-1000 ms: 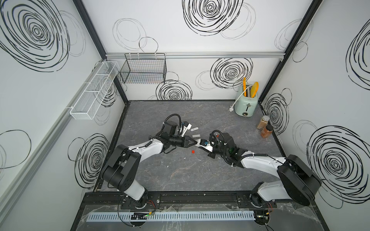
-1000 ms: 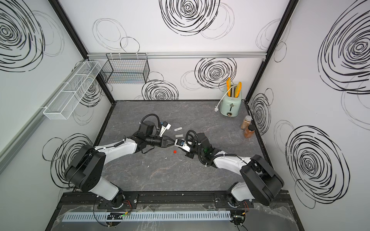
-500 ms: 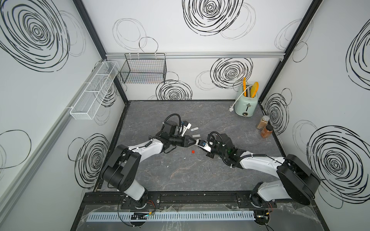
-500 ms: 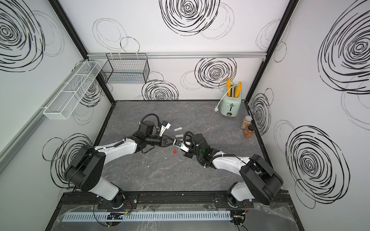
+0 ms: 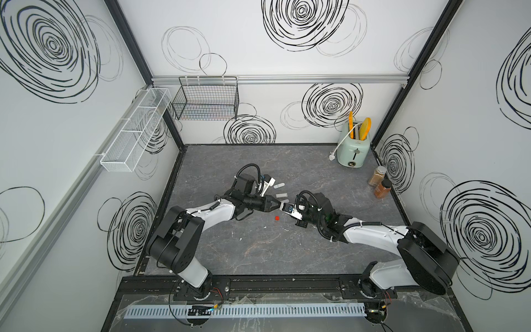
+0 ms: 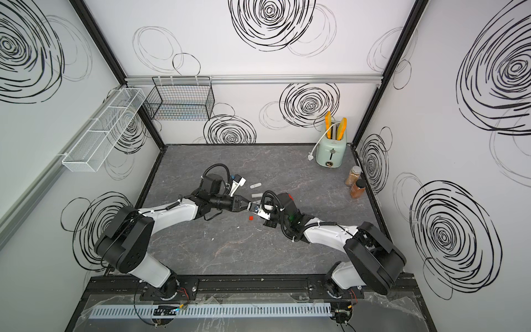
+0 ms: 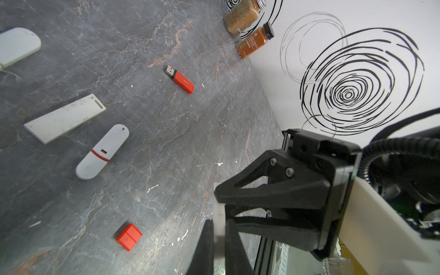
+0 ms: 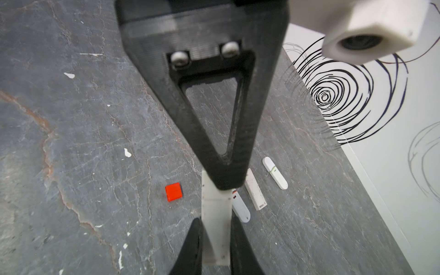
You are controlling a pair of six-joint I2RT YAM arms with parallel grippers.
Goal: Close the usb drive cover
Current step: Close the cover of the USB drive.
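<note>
A white usb drive hangs above the grey table, held between both grippers. My right gripper is shut on one end of its flat body. My left gripper is shut on the other end, its black finger reaching over that end in the right wrist view. In both top views the two grippers meet tip to tip at mid table, left and right. I cannot make out where the cover meets the body.
On the table lie a red cap, a red drive with a bare plug, a white oval drive with a red band, a flat white drive and a white drive with a green band. A toaster and two spice jars stand at the back right.
My right gripper has moved left with the white drive, closing the gap to the left gripper. The left arm has stayed in place.
</note>
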